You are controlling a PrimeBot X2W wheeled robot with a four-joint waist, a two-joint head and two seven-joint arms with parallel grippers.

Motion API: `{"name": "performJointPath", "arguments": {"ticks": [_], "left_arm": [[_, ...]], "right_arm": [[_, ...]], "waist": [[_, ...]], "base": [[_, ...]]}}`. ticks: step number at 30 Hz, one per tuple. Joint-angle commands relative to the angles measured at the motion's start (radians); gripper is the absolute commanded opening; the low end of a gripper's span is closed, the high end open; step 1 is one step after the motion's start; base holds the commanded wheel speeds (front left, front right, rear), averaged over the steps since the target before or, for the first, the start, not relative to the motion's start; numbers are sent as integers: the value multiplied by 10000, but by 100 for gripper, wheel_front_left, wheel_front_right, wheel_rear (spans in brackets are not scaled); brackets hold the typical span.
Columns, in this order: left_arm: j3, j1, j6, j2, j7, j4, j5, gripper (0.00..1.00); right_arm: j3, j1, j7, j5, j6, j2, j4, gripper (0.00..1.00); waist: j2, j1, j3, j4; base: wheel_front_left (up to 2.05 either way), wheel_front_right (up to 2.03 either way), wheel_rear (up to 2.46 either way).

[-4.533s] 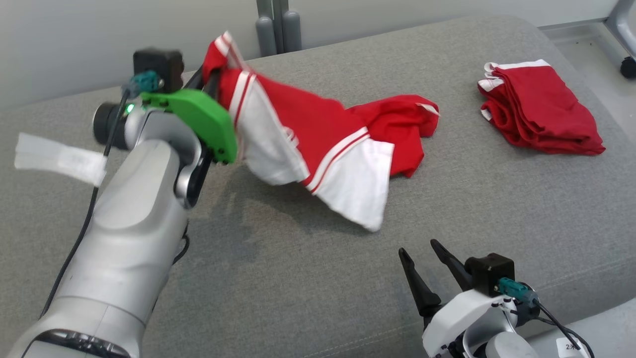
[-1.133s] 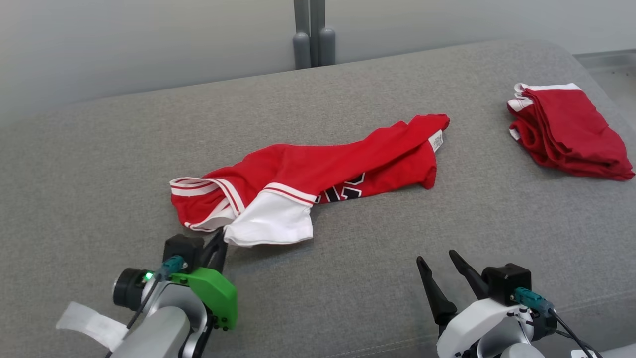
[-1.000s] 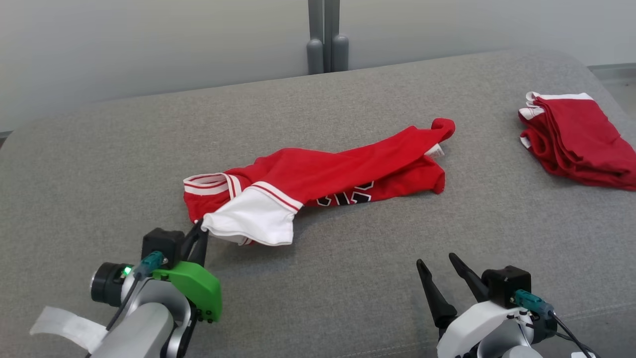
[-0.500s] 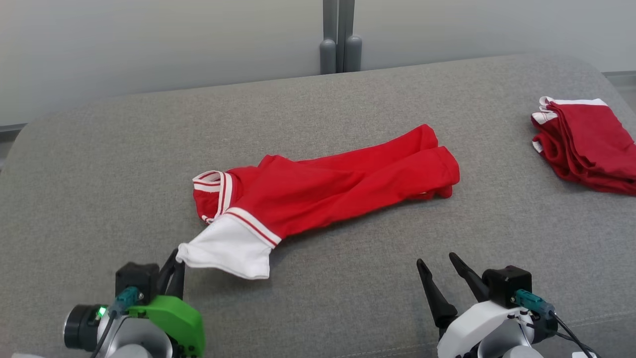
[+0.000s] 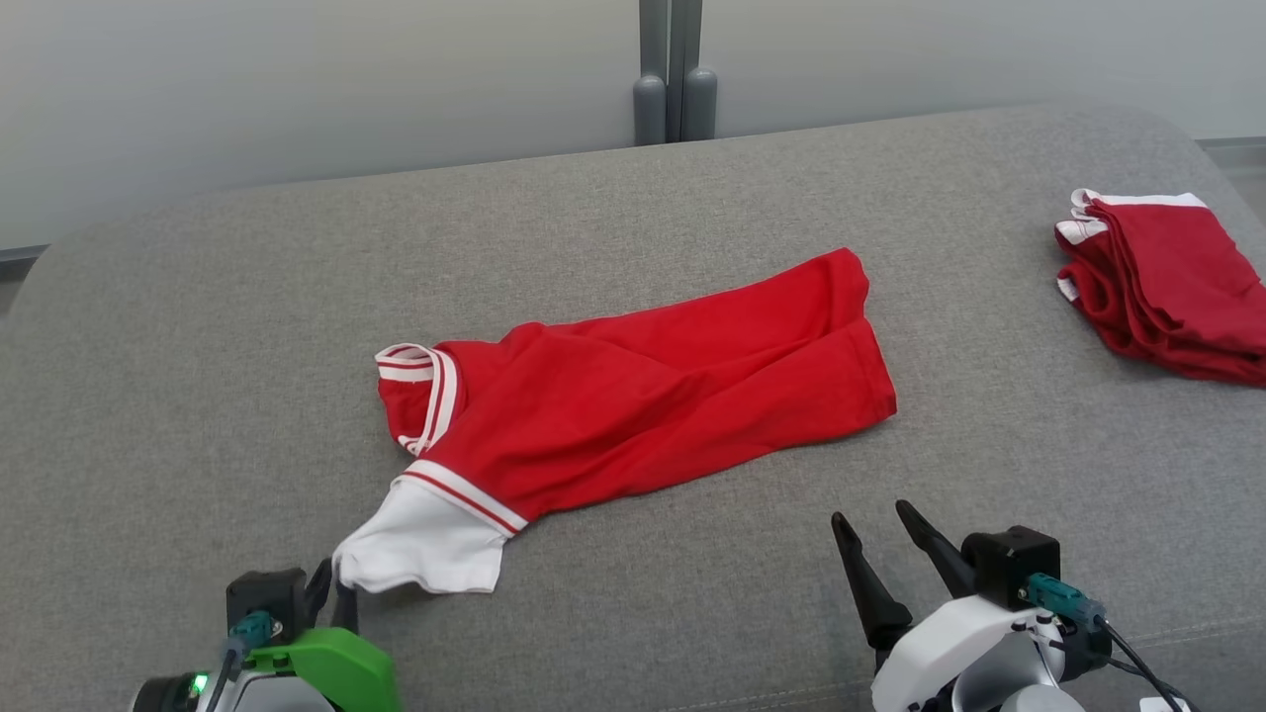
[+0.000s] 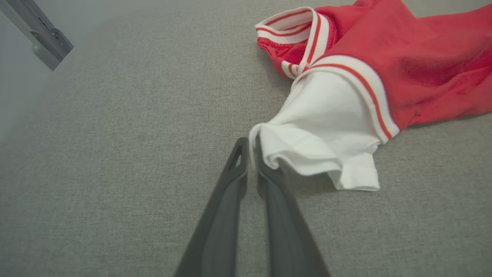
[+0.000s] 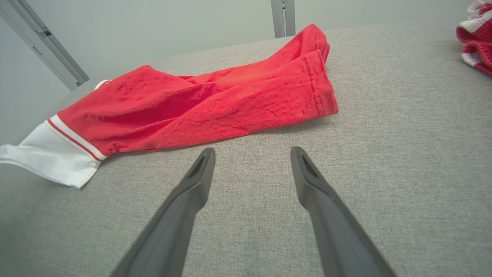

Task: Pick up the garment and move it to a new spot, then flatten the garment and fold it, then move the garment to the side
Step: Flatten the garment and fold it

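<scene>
A red garment [image 5: 653, 391] with a white sleeve and red-and-white striped trim lies stretched across the middle of the grey cushion [image 5: 198, 326]. The same garment [image 6: 403, 61] fills the upper right of the left wrist view, and it [image 7: 215, 104] lies ahead in the right wrist view. My left gripper [image 5: 334, 585] sits at the lower left, shut on the edge of the white sleeve [image 6: 330, 127]; its fingers [image 6: 230, 184] pinch the cloth at the tips. My right gripper [image 5: 872, 539] rests at the lower right, open and empty, short of the garment's hem.
A second red garment [image 5: 1157, 282], folded, lies at the cushion's right edge and shows as folded cloth [image 7: 474, 34] in the right wrist view. A grey post [image 5: 675, 74] stands behind the cushion against the pale wall.
My left gripper has pulled the white sleeve toward me and down onto the cushion, and the garment has spread out flatter. The head camera shifted early on. The right gripper has stayed put.
</scene>
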Motion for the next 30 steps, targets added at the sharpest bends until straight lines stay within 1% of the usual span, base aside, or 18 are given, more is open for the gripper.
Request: {"name": "performJointPath", "arguments": {"ticks": [1,5,7,9,11,16,17,18,19,21,22,24,27,30], "left_arm": [[57,246,85,-53,49,86,-174,100],[245,508,32,-272,23,356,-590,100],[364,702,77,-367,-56,383,-789,100],[501,864,115,-321,-174,382,-881,100],[806,1105,43,-298,-528,227,-1085,100],[1906,1541,-159,-520,-1038,-323,-1428,100],[2256,1647,-255,-659,-1075,-523,-1499,100],[2710,1711,-354,-779,-1093,-780,-1333,100],[3175,1795,-458,-896,-1100,-1108,-1016,100],[4081,2194,-796,-1414,-1094,-1720,-489,100],[4425,2360,-1006,-1567,-1093,-1981,-34,100],[5031,2608,-1419,-2076,-1094,-2444,649,100],[5667,3018,-2185,-2705,-1098,-2803,1573,100],[6106,3285,-2859,-3184,-1097,-2896,2401,100]], "right_arm": [[9,-64,-21,61,-8,-13,24,100],[-21,-41,16,26,-8,-13,6,100],[-79,-12,39,-10,-8,-13,-8,100],[-125,45,38,-46,-8,-11,-15,100],[-197,122,55,-69,-8,-13,-26,100],[-304,186,109,-100,-8,-15,-50,100],[-341,177,91,-110,-8,-15,-60,100],[-381,183,104,-119,-8,-15,-78,100],[-408,200,103,-128,-8,-13,-92,100],[-484,252,105,-166,-8,-13,-119,100],[-516,266,113,-172,-8,-13,-126,100],[-529,278,111,-167,-8,-13,-122,100],[-548,319,39,-83,-8,-15,-85,100],[-521,340,-44,-7,-8,-13,-9,100]], "waist": [[0,0,-15,-1],[0,0,-65,10],[0,0,-108,42],[0,0,-157,88],[0,0,-242,193],[0,0,-397,365],[0,0,-425,405],[0,0,-456,446],[0,0,-483,490],[0,0,-544,583],[0,0,-572,611],[0,0,-658,657],[0,0,-786,701],[0,0,-891,724]], "base": [[0,0,0],[0,0,0],[0,0,0],[0,0,0],[0,0,0],[0,0,0],[0,0,0],[0,0,0],[0,0,0],[0,0,0],[0,0,0],[0,0,0],[0,0,0],[0,0,0]]}}
